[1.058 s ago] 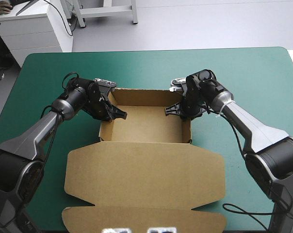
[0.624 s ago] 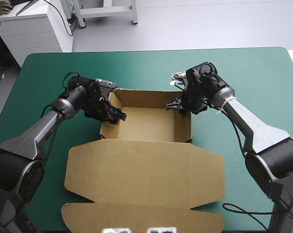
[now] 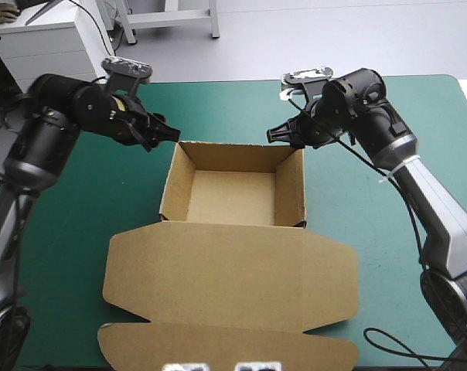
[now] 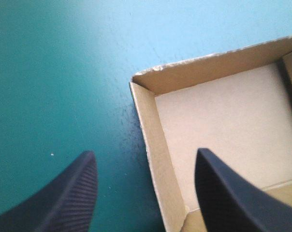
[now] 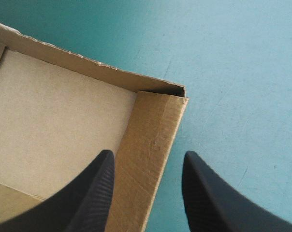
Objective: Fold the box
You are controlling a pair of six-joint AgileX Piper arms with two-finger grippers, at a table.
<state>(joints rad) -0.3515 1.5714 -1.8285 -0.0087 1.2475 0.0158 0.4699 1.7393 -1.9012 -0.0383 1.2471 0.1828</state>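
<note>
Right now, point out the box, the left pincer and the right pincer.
box (image 3: 232, 197), high view, bare floor of the tray.
left pincer (image 4: 146, 151), left wrist view, midway between its open fingertips.
right pincer (image 5: 149, 152), right wrist view, midway between its open fingertips.

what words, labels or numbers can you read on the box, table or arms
No text can be read. The plain brown cardboard box shows no print in any view; the teal-green table cover is unmarked; the left end effector and right end effector carry no readable label.
</note>
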